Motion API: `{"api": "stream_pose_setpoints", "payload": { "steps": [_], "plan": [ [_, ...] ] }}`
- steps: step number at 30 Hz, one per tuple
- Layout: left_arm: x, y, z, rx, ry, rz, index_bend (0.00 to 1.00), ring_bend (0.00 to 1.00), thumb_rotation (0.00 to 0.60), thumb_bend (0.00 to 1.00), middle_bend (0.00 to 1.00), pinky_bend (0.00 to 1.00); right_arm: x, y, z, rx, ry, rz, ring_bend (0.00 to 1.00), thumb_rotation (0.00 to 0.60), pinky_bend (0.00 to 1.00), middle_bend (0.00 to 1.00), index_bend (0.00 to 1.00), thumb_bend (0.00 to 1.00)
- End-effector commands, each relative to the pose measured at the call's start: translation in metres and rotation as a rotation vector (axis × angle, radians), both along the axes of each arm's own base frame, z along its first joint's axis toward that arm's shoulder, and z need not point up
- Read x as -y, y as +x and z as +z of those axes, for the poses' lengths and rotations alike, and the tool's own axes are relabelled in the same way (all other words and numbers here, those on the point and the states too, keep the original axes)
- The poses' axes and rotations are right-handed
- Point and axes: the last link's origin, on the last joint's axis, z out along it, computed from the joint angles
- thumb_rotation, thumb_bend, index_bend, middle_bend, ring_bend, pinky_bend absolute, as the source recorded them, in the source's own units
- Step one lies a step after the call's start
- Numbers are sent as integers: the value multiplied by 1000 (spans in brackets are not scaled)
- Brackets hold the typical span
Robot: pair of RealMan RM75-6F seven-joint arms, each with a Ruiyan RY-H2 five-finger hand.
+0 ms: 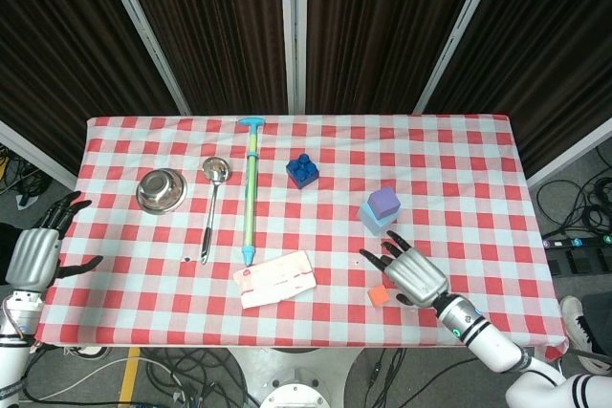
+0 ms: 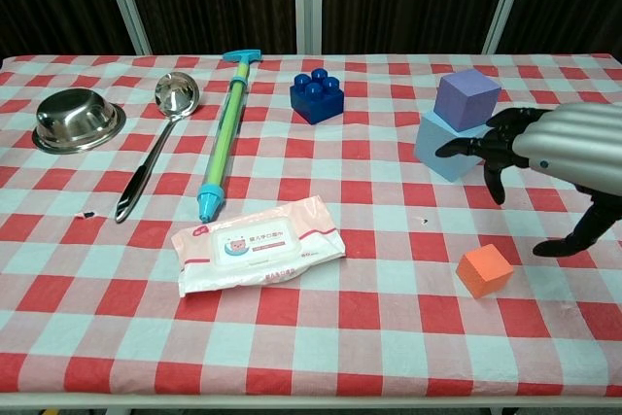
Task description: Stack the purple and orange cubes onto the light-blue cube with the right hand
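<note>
The purple cube point(image 1: 384, 203) point(image 2: 466, 97) rests on the light-blue cube point(image 1: 371, 220) point(image 2: 444, 148) at the table's right. The orange cube point(image 1: 379, 295) point(image 2: 485, 270) lies alone near the front edge. My right hand point(image 1: 411, 272) point(image 2: 564, 157) hovers open just above and to the right of the orange cube, fingers spread, holding nothing. My left hand point(image 1: 36, 250) stays open off the table's left edge, seen only in the head view.
A pack of wet wipes point(image 1: 275, 279) point(image 2: 259, 243) lies left of the orange cube. A dark blue brick point(image 1: 302, 170) point(image 2: 317, 96) lies behind the wipes; a green-blue pump tube point(image 1: 250, 188) point(image 2: 223, 134), a ladle point(image 1: 211, 204) point(image 2: 155, 142) and a steel bowl point(image 1: 160, 189) point(image 2: 78, 119) lie further left.
</note>
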Motion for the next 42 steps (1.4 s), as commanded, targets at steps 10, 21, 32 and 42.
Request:
{"api": "stream_pose_setpoints", "payload": {
  "steps": [10,21,32,42],
  "plan": [
    [0,0,0,0,0,0,238,145,600,60,202,309,-6,-5,-19,-5,23,-32,155,600,32,424,0,67],
    [0,0,0,0,0,0,238,145,600,60,202,309,-5,0,-29,5,49,-16,166,600,32,430,0,75],
    [0,0,0,0,0,0,238,145,600,60,202,309,-6,0,-39,-11,82,-19,188,600,32,445,0,112],
    [0,0,0,0,0,0,238,145,600,60,202,309,-4,3,-35,32,39,-4,247,600,33,522,0,161]
  ]
}}
